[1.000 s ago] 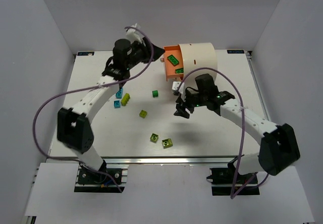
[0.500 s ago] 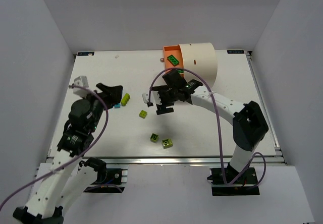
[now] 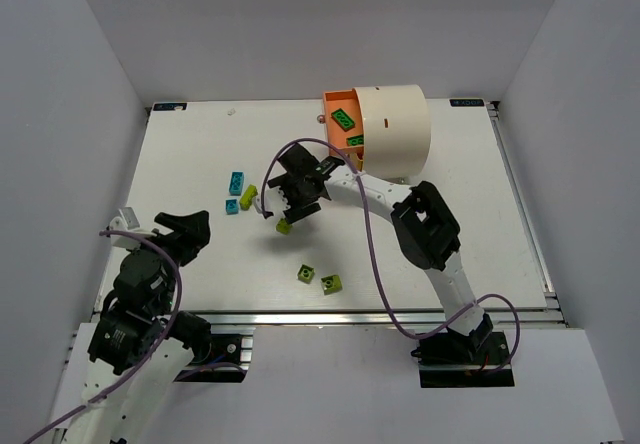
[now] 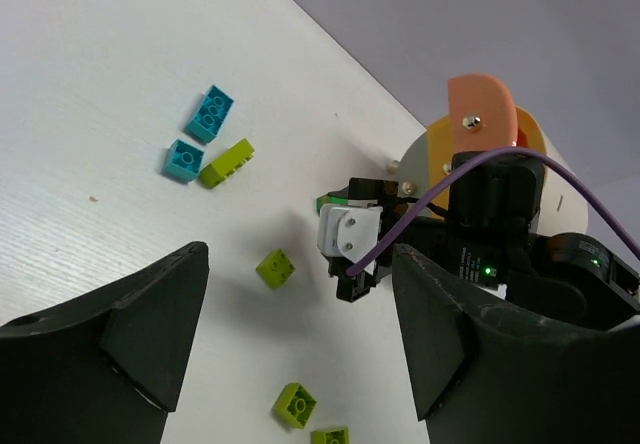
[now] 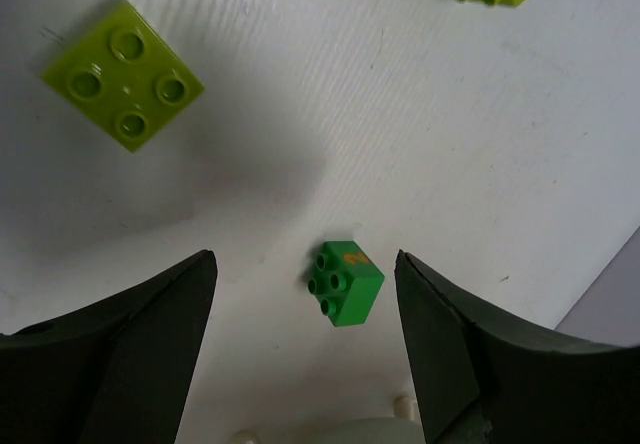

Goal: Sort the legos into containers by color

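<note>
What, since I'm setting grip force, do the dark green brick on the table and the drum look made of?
The dark green brick looks like hard moulded plastic, slightly glossy, with crisp studs and edges. The drum is less sure: smooth matte cream wall, orange inside, perhaps plastic or coated card.

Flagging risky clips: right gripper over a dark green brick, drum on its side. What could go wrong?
The right gripper is open over the dark green brick, which lies nearer one finger, so closing may twist it away. The drum lies on its side; the green bricks at its mouth might slide out if the arm bumps it. No other container is in view for the lime bricks or teal bricks.
</note>
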Controlling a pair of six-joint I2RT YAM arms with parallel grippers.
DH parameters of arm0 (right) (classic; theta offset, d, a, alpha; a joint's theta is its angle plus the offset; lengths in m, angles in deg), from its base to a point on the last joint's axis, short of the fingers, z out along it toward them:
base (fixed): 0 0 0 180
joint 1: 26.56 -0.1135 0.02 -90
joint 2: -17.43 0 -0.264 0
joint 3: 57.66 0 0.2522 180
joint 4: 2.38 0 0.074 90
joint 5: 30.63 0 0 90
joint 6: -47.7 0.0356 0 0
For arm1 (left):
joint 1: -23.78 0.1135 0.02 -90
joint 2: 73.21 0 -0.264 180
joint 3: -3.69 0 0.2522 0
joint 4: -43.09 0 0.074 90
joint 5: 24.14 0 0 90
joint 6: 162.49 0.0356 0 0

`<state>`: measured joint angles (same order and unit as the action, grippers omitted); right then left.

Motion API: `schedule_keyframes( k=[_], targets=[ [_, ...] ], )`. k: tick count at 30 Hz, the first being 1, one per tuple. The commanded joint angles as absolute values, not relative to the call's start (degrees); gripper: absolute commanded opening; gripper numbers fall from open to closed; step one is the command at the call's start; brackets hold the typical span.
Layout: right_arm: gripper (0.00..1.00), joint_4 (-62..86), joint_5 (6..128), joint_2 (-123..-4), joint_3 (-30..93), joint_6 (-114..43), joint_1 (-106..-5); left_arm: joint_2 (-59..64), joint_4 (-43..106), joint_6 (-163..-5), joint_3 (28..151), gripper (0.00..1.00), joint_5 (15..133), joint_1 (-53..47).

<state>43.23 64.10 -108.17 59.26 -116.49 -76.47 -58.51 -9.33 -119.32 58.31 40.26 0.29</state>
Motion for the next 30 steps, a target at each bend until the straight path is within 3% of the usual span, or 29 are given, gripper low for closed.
schedule_keyframes(
  k=[1,16,30],
  targets=[
    [0.77,43.0,58.0,-109.0,61.8,-123.5,-76.1,-60.5,-14.2,-121.0,58.7,0.84,37.4,0.0],
    [0.8,35.0,52.1,-111.9,57.0,-132.6,-74.2,-58.9,-12.2,-121.6,56.7,0.84,39.6,0.0],
    [0.66,44.7,55.0,-118.0,65.2,-138.3,-73.2,-56.6,-12.9,-120.4,57.4,0.85,40.4,0.0]
  ],
)
